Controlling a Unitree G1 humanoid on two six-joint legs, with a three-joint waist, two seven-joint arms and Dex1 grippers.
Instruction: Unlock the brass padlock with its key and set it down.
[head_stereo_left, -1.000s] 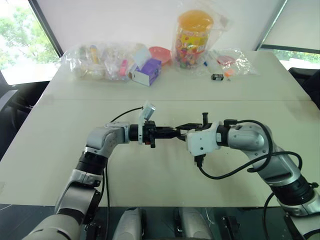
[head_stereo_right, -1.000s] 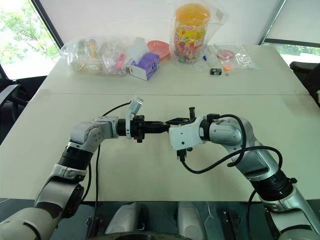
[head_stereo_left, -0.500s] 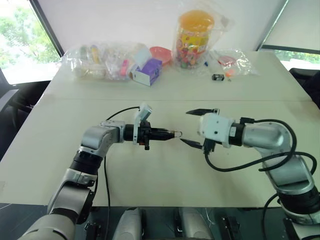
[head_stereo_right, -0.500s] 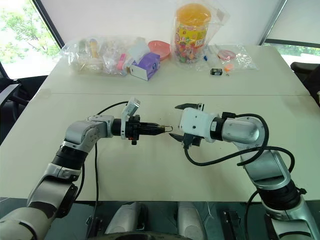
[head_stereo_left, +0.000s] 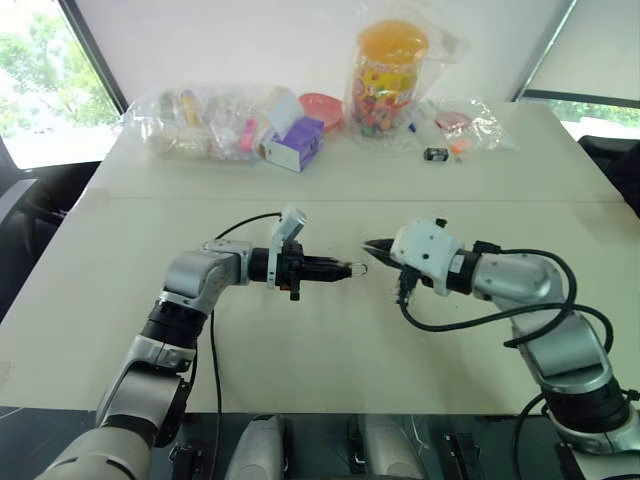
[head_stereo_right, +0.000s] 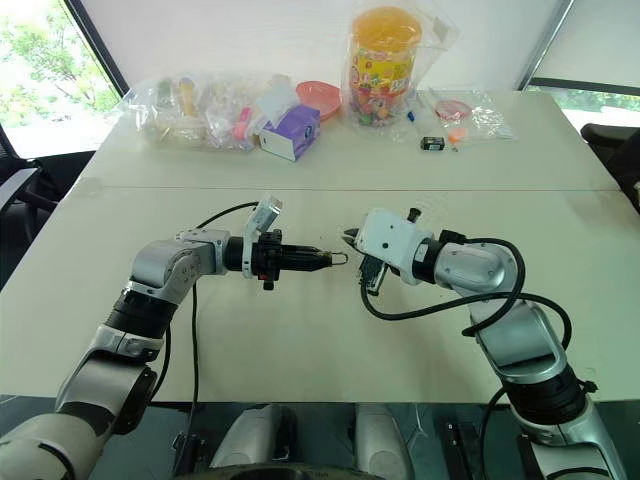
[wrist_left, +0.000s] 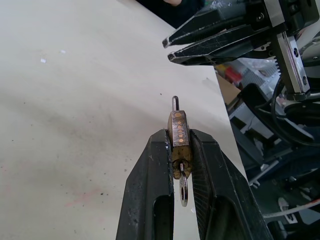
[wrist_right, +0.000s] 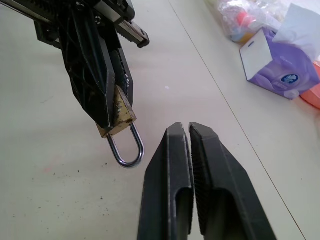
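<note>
Here the small brass padlock (wrist_left: 179, 132) with its thin silvery shackle is pinched in the left gripper (wrist_left: 181, 150), above the middle of the pale table (head_stereo_left: 330, 360). A tiny silvery key (wrist_left: 184, 189) hangs from it. The right gripper (wrist_right: 189, 137), fingers together and empty, sits just beside. The padlock looks rigid, light and slippery; grip its flat sides. No readable writing.

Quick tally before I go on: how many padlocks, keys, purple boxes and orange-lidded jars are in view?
padlock: 1
key: 1
purple box: 1
orange-lidded jar: 1
Total: 4
</note>
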